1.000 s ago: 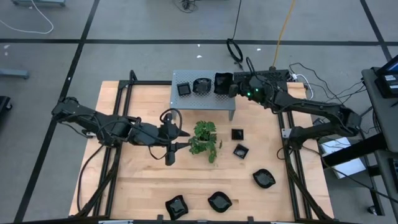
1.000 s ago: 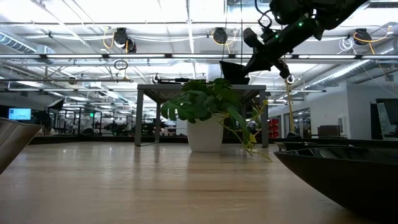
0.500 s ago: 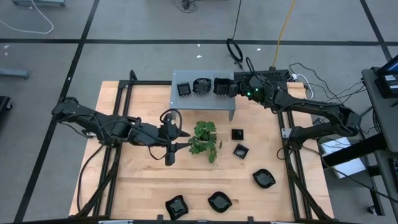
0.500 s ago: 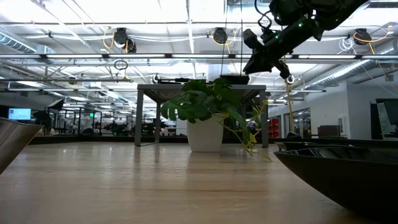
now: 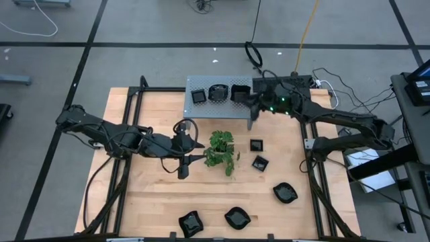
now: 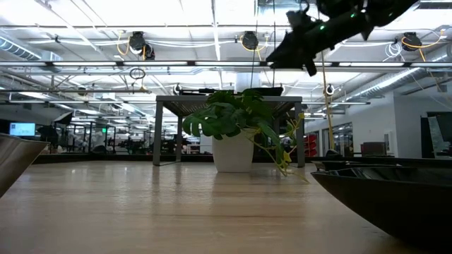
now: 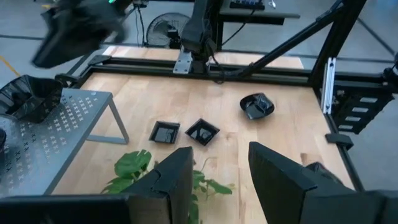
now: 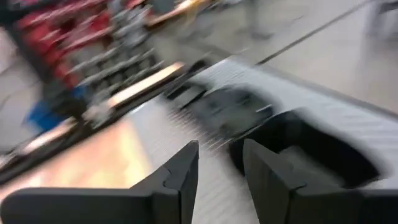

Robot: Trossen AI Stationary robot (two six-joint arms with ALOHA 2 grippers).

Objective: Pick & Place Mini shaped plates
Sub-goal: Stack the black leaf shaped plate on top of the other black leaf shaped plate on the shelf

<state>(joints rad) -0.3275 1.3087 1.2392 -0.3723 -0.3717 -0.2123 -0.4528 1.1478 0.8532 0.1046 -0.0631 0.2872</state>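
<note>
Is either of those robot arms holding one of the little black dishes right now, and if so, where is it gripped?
Neither. The right gripper hangs empty beside the shelf; the left gripper is open with nothing between its jaws.

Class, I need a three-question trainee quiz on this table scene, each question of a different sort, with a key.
1. True or false: three black dishes sit on the grey shelf.
2. How many dishes lie on the wooden table?
3. The plant is nearest which pincer? A) left pincer B) right pincer

Key: 1 true; 2 five; 3 A
</note>
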